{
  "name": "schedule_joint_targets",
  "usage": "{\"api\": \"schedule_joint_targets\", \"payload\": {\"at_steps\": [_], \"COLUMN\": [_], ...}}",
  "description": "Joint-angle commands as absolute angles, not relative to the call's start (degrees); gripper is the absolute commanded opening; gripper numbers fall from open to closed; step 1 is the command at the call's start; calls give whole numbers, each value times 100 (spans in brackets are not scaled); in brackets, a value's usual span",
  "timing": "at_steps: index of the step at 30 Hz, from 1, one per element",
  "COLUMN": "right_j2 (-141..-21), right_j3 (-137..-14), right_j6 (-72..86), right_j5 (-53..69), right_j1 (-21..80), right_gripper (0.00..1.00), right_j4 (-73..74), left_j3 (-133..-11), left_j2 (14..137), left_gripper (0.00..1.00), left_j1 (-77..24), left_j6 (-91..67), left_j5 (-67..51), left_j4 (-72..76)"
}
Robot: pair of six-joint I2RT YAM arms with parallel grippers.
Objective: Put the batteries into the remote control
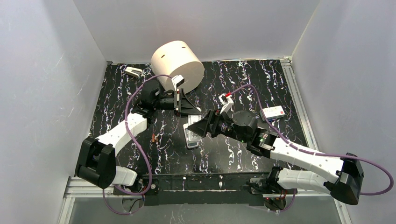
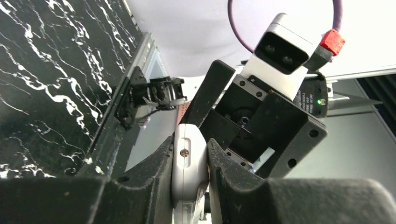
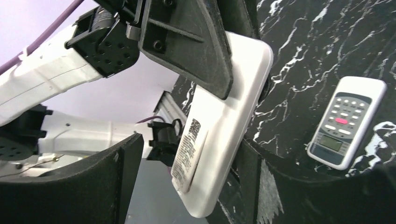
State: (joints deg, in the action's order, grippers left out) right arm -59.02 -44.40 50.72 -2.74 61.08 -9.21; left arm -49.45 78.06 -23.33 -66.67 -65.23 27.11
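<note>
The remote control [image 3: 229, 116] is clamped across its flat faces in the left gripper [image 2: 189, 161] and raised, label side presented to the right gripper [image 3: 194, 158], whose jaws are spread wide around its lower end, probably for the battery cover. An orange-red battery [image 1: 154, 137] is left lying on the table [image 1: 163, 158].

Bright, even light from above; walls [image 1: 42, 70] softly shaded. Top cam sharp. Wrist cams: left gripper [image 2: 189, 161] fingers blurry up close (too near lens), bkgd soft, remote [image 3: 238, 126] slightly overexposed.

Two remotes [image 3: 224, 116] [image 3: 348, 122] — one tiny orange-red battery [image 1: 154, 137], it seems — one round tub [image 1: 177, 60], one small white box [image 1: 273, 112].
</note>
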Motion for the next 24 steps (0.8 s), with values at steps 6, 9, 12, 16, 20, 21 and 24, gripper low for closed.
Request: {"api": "schedule_joint_targets", "payload": {"at_steps": [6,9,12,16,20,21,24], "right_j2": [-5816,-5872,-5923,-5981,-6023,-6049,-6139], "right_j3": [-4298,-4273,-4279,-4302,-4265,-4263,-4247], "right_j6": [5035,5084,5113,5107,5047,5027,4884], "right_j5": [548,603,620,586,486,477,498], "right_j1": [6018,6011,5991,5979,5979,5985,5985], "right_gripper": [63,56,51,45,40,39,35], "right_j4": [-2010,-2059,-2045,-1987,-2002,-2018,-2051], "left_j3": [-5229,-5239,-5223,-5173,-5159,-5159,-5175], "left_j2": [7695,7683,7648,7570,7494,7482,7463], "left_gripper": [0,0,0,0,0,0,0], "left_j1": [-2298,-2297,-2298,-2298,-2298,-2294,-2299], "left_j6": [-6815,-6845,-6868,-6882,-6930,-6949,-7025], "left_j5": [-7071,-7065,-7074,-7074,-7083,-7077,-7087], "left_j4": [2770,2783,2777,2770,2774,2769,2782]}}
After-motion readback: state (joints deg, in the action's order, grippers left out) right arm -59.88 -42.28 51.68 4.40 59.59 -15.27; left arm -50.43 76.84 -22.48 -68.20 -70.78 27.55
